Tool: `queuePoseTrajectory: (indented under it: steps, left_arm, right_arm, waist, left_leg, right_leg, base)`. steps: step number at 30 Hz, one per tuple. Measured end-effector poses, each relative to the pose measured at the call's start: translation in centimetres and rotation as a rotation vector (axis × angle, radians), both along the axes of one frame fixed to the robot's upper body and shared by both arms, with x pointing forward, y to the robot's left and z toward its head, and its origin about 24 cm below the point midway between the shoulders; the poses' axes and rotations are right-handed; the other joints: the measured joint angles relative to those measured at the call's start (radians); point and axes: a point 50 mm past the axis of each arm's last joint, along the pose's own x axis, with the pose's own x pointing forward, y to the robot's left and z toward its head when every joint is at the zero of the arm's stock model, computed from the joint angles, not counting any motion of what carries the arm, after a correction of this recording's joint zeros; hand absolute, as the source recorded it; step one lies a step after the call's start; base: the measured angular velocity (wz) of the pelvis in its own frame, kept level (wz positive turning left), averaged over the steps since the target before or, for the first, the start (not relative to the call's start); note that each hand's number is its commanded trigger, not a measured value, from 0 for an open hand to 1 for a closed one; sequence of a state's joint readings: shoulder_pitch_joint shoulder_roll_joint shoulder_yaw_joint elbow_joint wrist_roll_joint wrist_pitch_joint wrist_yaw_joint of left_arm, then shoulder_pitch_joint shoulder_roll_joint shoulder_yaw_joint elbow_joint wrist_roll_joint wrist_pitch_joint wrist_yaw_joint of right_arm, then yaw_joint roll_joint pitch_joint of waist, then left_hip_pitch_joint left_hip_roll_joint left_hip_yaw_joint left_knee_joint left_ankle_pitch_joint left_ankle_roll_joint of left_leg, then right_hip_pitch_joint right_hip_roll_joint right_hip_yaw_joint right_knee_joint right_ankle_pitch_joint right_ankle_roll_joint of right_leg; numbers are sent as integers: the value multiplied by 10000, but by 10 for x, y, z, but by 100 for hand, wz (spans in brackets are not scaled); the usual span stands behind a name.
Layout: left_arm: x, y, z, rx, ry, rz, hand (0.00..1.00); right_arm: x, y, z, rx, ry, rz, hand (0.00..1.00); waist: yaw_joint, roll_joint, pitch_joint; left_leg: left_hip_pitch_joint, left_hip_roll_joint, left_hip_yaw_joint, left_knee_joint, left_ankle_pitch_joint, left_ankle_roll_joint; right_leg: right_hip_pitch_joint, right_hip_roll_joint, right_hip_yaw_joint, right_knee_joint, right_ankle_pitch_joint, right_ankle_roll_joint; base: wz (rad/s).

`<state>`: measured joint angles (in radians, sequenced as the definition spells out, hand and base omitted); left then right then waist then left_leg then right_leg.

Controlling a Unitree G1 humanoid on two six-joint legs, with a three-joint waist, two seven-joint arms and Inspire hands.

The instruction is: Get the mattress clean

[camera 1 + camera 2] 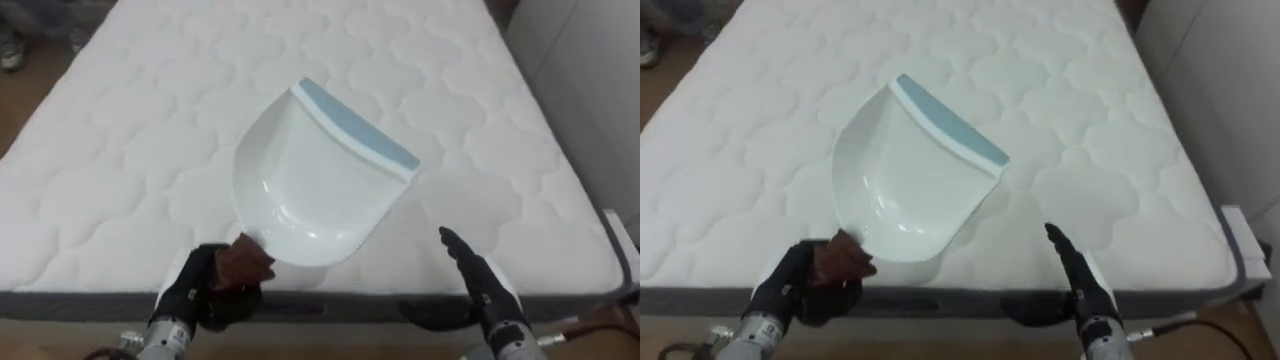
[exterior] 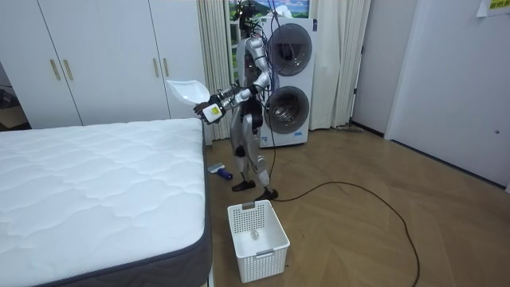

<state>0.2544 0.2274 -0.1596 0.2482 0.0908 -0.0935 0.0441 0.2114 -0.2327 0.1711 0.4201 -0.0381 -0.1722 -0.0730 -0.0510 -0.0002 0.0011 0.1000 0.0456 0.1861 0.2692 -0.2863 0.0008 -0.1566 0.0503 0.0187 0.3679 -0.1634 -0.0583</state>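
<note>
A white dustpan (image 1: 310,180) with a pale blue lip hangs tilted over the near edge of the bare white quilted mattress (image 1: 140,130). My left hand (image 1: 205,295) is shut on its brown handle at the lower left. At the lower right my right hand (image 1: 480,285) is open with straight fingers and holds nothing, level with the mattress edge. In the room view I stand at the side of the bed (image 2: 96,191), with the dustpan (image 2: 185,89) raised over its corner in my left hand (image 2: 213,109).
A white slatted basket (image 2: 256,239) stands on the wooden floor near the bed's corner. A small brush (image 2: 217,169) lies on the floor by my feet. Stacked laundry machines (image 2: 288,80) stand behind me, and white wardrobes (image 2: 96,56) line the wall beyond the bed.
</note>
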Motion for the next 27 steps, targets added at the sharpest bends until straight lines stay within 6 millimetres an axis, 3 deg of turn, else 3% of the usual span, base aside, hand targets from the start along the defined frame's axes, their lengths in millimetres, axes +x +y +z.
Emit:
queuePoseTrajectory:
  steps: [3,4,5,6,7,10,11,14,23,27]
  left_arm:
    - [1,1,1,25,-52,34,100]
    - [1,1,1,27,-87,42,95]
    - [1,1,2,27,-113,42,60]
    - [1,1,2,34,-156,60,5]
    - [1,1,2,67,-168,110,0]
    - [0,3,1,85,-140,182,0]
    - [-1,4,-1,41,-86,281,0]
    - [-6,10,-8,93,252,572,0]
    - [-21,27,-28,594,1119,1885,0]
    - [-40,37,-48,865,2230,2465,0]
  right_arm:
    - [0,-1,0,-50,-58,-142,0]
    - [0,-1,0,-58,-88,-231,0]
    - [0,-1,1,-68,-99,-260,0]
    - [0,-1,1,-107,-119,-294,0]
    - [1,-1,-1,-167,-75,-304,0]
    - [-2,-2,-10,-371,323,-517,0]
    - [-5,-3,-13,-336,532,-724,0]
    - [-14,-6,-20,-411,949,-852,0]
    - [-29,-20,-32,-391,1722,-1793,0]
    - [-45,-25,-45,-506,2571,-2041,0]
  waist:
    - [-3,-17,12]
    - [-3,-33,23]
    - [17,-38,26]
    - [57,-35,35]
    - [66,-28,73]
    - [67,-26,71]
    - [79,-28,73]
    - [71,-7,77]
    - [164,35,43]
    - [325,66,57]
  left_leg:
    - [-3,-7,19,-2,-1,1]
    - [-11,-42,29,16,-2,4]
    - [-12,-62,30,20,-3,4]
    - [-24,-114,29,25,-10,17]
    - [-46,-176,31,27,-27,46]
    - [-168,-371,67,16,-84,144]
    - [-151,-425,145,-38,-89,154]
    - [-8,-430,226,-246,-100,172]
    - [270,-331,245,-465,-136,237]
    - [634,-201,307,-711,-132,233]
  right_leg:
    - [-11,43,127,-52,62,24]
    - [-24,52,224,-50,83,54]
    - [-36,65,308,-40,95,77]
    - [-95,68,425,4,116,114]
    - [-157,46,485,87,134,148]
    - [-499,-94,420,425,54,280]
    - [-591,-205,204,495,54,310]
    - [-470,-294,2,456,80,340]
    - [-143,-120,-97,84,198,412]
    - [168,21,-222,-132,220,375]
  base:
    - [-12]
    - [-10]
    - [-18]
    - [-28]
    - [-34]
    - [-14]
    - [-15]
    - [-13]
    - [-1]
    - [-6]
